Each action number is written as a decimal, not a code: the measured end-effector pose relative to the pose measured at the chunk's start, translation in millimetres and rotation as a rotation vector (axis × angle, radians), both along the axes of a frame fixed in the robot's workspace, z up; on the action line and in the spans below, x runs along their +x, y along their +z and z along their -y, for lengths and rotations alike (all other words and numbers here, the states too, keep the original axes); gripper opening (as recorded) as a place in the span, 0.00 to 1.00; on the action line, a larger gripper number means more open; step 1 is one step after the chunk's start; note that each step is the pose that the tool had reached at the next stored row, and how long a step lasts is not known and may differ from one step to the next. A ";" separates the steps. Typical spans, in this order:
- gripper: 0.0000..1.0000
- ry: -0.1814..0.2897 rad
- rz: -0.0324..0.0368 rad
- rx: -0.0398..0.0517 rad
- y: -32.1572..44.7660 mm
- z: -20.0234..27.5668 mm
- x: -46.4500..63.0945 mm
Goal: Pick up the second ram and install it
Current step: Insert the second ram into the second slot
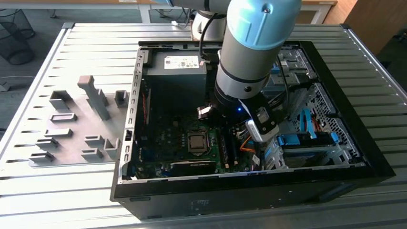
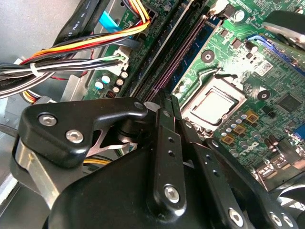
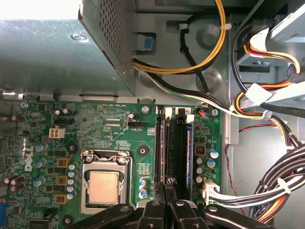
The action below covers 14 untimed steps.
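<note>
Down inside the open computer case [image 1: 356, 157], the gripper [image 3: 167, 187] sits over the memory slots [image 3: 177, 143] beside the CPU socket [image 3: 105, 183]. Its jaws are together, clamped on the second ram [image 3: 160, 148], which stands edge-on in a slot.

My arm [image 1: 254, 52] reaches steeply down, wrist near vertical; gripper [image 3: 165, 187] fingers pinched nearly together, tips pointing down.
</note>
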<state>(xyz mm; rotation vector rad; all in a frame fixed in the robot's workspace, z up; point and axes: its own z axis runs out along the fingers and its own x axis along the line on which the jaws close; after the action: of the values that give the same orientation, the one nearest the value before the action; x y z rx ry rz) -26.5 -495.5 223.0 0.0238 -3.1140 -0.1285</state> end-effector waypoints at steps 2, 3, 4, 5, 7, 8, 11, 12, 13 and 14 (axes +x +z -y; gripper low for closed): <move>0.12 0.000 0.0000 0.0000 0.0 0.0 0.0; 0.12 0.000 0.0000 0.0000 0.0 0.1 0.0; 0.12 0.000 0.0000 0.0000 0.1 0.3 0.1; 0.12 0.000 -0.0001 0.0001 0.0 0.7 0.1; 0.12 0.000 0.0000 0.0006 -0.1 1.7 0.1; 0.12 0.000 0.0001 0.0007 -0.1 2.1 0.1; 0.12 0.000 0.0001 0.0004 0.1 2.9 0.1; 0.12 0.000 0.0001 0.0005 0.2 2.9 0.1; 0.12 0.000 0.0001 0.0006 0.2 2.9 0.1; 0.12 0.000 0.0001 0.0006 0.2 2.9 0.1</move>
<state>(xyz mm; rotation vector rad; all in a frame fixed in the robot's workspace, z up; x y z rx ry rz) -26.4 -498.4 223.2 0.0238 -3.1140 -0.1293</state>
